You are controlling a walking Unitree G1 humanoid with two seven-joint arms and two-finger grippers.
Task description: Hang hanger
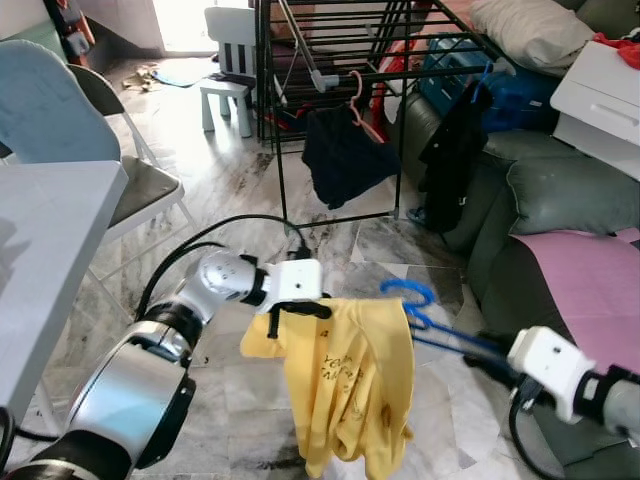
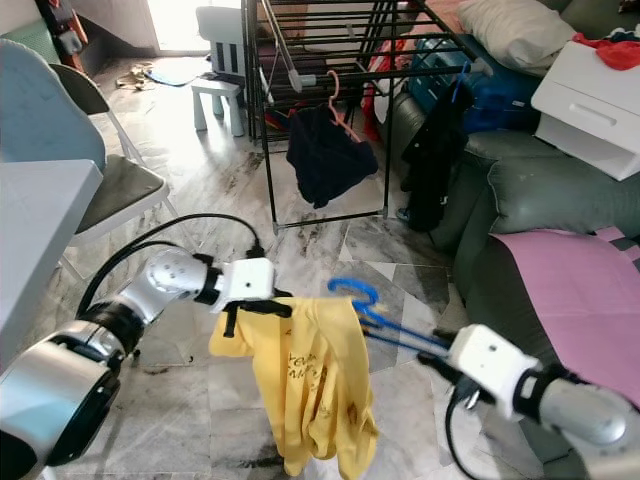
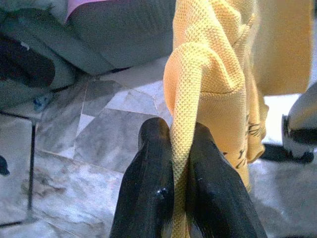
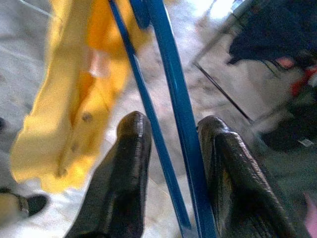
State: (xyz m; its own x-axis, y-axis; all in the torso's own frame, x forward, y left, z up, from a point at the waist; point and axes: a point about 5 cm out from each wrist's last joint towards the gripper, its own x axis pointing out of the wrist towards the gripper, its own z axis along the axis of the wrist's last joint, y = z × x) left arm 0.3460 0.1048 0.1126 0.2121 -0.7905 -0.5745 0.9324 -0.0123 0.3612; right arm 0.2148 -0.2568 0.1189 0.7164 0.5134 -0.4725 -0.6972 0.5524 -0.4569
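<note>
Hanger [image 1: 425, 318], blue, sits between the two black fingers of the right pincer [image 4: 171, 148]; both of its bars run through the gap and the fingers look closed against them, though contact on the far finger is hard to confirm. Its hook curls up just beyond the fingertips, toward the left pincer. Left pincer [image 3: 179, 148] is pressed together on a fold of the yellow shirt [image 1: 345, 385], cloth squeezed between the two fingers, the rest of the garment hanging below and draped over the hanger's near end. Drying rack [image 1: 330, 60] stands well ahead of both pincers across the marble floor [image 1: 250, 190], already carrying a dark garment [image 1: 345, 155] on a pink hanger [image 1: 355, 95]; a grey sofa [image 1: 540, 200] lies off to the right pincer's side. Judgement: shirt is not yet seated squarely on the hanger, so the step in hand is dressing it before hanging. To do it well: keep the right grip firm so the bars do not twist, draw the shirt shoulder along the bar with the left pincer, release only once the cloth bears on both arms. Hook should stay uncovered and point upward for the rack rail. Risk: shirt slipping off to the floor.
</note>
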